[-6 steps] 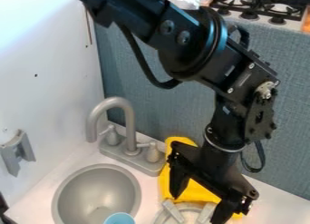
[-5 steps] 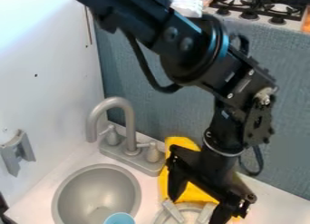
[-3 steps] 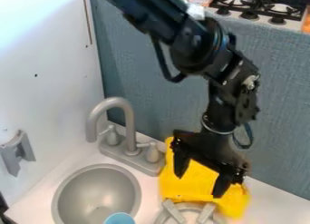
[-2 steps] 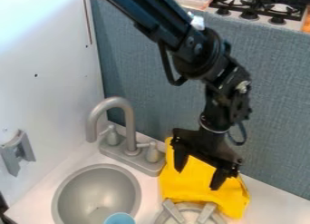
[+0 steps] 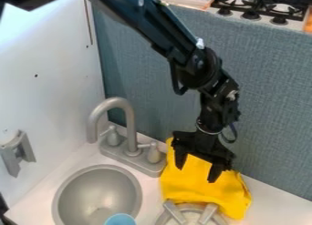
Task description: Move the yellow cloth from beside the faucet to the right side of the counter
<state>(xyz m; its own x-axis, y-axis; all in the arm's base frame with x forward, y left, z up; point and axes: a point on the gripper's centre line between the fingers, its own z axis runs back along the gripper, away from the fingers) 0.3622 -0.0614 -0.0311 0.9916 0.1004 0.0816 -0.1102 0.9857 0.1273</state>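
Observation:
The black gripper (image 5: 196, 173) hangs from the arm over the yellow cloth (image 5: 210, 194), its two fingers spread apart with cloth seen between them. Whether the fingertips touch the cloth I cannot tell. The cloth lies on the white counter against the blue-grey back wall, behind the round grey burner (image 5: 192, 214) and to the right of the faucet (image 5: 125, 124). A light-blue cup (image 5: 121, 219) shows at the bottom edge, over the front part of the sink (image 5: 97, 196).
The faucet stands left of the gripper, with its handles (image 5: 153, 152) close to the cloth's left edge. A grey bracket (image 5: 18, 152) is mounted on the white side wall (image 5: 49, 96). Behind the back wall is a stove (image 5: 262, 10).
The arm and gripper have moved back, away from the camera and slightly left. More of the yellow cloth shows now. The cloth, burner and cup appear to lie where they were.

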